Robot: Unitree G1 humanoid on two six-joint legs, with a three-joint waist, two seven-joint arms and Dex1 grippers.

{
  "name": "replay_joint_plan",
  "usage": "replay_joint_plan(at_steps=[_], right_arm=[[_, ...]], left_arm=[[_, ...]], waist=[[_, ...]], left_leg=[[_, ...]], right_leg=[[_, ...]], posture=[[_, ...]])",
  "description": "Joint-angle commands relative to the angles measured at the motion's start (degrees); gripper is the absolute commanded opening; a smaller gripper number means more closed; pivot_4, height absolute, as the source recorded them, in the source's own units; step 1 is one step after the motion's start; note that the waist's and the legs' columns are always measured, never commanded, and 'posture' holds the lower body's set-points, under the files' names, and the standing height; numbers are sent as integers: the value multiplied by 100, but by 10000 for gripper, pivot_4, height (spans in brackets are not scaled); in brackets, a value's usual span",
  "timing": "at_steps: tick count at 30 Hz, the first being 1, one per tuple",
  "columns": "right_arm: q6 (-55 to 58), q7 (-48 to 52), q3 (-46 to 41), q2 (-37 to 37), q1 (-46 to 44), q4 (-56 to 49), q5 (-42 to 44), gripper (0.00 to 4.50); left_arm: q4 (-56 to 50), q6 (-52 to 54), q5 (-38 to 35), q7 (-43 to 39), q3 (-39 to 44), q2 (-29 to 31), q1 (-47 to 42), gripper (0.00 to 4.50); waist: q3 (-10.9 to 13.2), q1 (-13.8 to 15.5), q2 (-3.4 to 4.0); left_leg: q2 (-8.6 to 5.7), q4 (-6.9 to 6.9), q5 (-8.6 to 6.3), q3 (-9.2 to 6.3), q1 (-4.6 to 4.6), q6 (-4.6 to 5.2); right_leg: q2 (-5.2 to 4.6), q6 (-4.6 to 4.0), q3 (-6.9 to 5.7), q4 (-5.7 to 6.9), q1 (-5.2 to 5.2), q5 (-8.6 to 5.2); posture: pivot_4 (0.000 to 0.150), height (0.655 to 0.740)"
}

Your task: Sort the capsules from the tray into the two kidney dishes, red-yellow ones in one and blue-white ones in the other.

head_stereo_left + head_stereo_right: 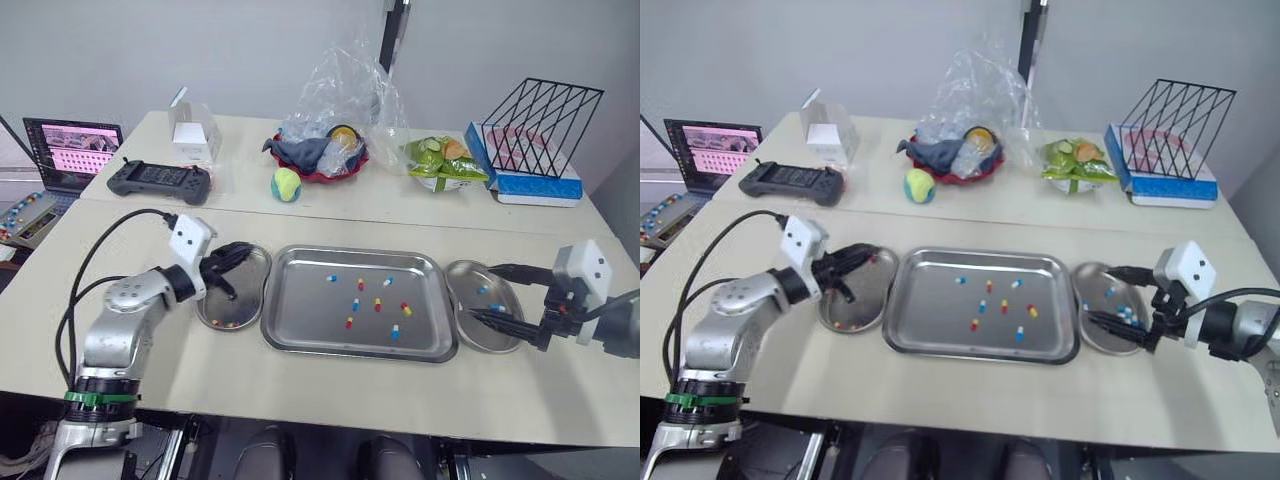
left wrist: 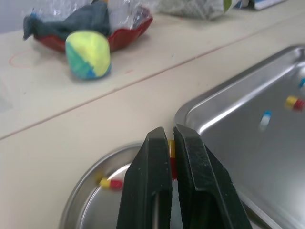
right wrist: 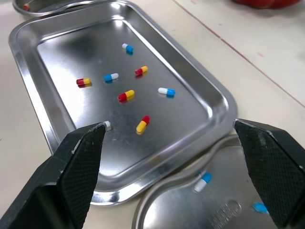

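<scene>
The steel tray [image 1: 310,315] holds several loose capsules, red-yellow ones [image 1: 378,303] and blue-white ones [image 1: 331,278]. The left kidney dish [image 1: 248,300] has a few red-yellow capsules [image 1: 228,323] in it. My left gripper [image 1: 243,254] hovers over that dish, shut on a red-yellow capsule [image 2: 171,149] pinched between its fingers. The right kidney dish [image 1: 475,335] holds blue-white capsules [image 3: 203,181]. Over it my right gripper [image 1: 482,292] stands wide open and holds nothing, pointing toward the tray [image 3: 57,47].
On the far table are a laptop [image 1: 72,150], a game controller [image 1: 158,180], a white box [image 1: 193,130], a yellow-green ball [image 1: 286,184], a red bowl under a plastic bag [image 1: 325,150], a green snack bag [image 1: 440,160] and a black wire rack [image 1: 540,125].
</scene>
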Motion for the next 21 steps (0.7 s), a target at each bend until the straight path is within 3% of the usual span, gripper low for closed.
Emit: replay_joint_plan(at_steps=[1, 6, 19, 21], right_arm=[[-187, 6, -26, -107, -264, 74, -60, 45000], [-117, 103, -56, -142, -313, 76, -13, 45000], [6, 158, -151, -187, -444, 212, 78, 45000], [26, 172, -224, -135, -508, 428, 146, 45000]], left_arm=[[49, -115, 111, -204, -148, 112, 40, 444], [229, 109, 16, -233, -80, 154, 14, 444], [569, 277, -666, -1181, 464, 672, -263, 44376], [739, 55, -786, -1302, 798, 812, -316, 44762]], waist=[[0, 12, 0], [0, -1, 0], [0, -83, 0], [0, -120, -1]], left_leg=[[0, 1, 0, 2, -2, 0], [2, 0, 0, 2, -2, 0], [4, -1, 1, 5, -2, -1], [4, -1, 1, 5, -2, -2]], right_leg=[[0, 1, 0, 0, -1, 0], [1, 1, 0, 1, -5, 0], [1, 1, 1, 4, -8, 0], [1, 1, 1, 4, -9, 0]], posture=[[1500, 6934], [1500, 6934], [1500, 6934], [1500, 6934]])
